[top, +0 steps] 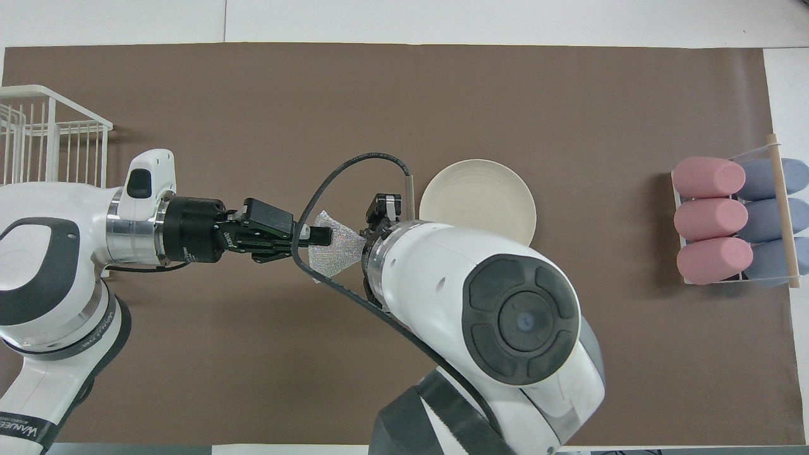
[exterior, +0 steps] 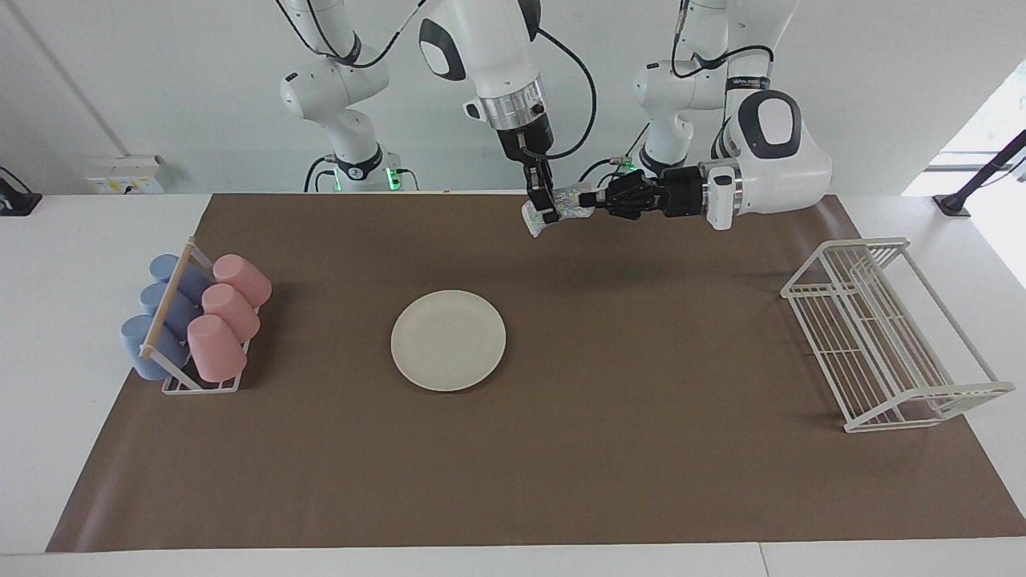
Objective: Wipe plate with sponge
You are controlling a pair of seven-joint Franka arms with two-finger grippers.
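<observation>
Handover in mid-air, upper centre of the facing view: sponge (exterior: 563, 210) hangs between both grippers, well above the brown mat (exterior: 561, 449). Left gripper (exterior: 587, 199) comes in level from the frame's right and is clamped shut on one end of the sponge. Right gripper (exterior: 547, 213) points straight down onto the other end; I can't tell whether its fingertips have actually pinched the pad (it looks close to it).

Key relation: plate (exterior: 448, 340) lies flat on the mat at centre frame, lower in the picture than the sponge and toward the frame's left. That's the right arm's side, so I judge the right arm better placed to wipe. Sponge's long axis runs roughly level, along the left gripper's reach.

Surface: white, mat covering most of it. Cup rack (exterior: 195, 324) with pink and blue cups at frame left, white wire dish rack (exterior: 886, 336) at frame right, both well apart from the plate. Plain white wall at the top.
</observation>
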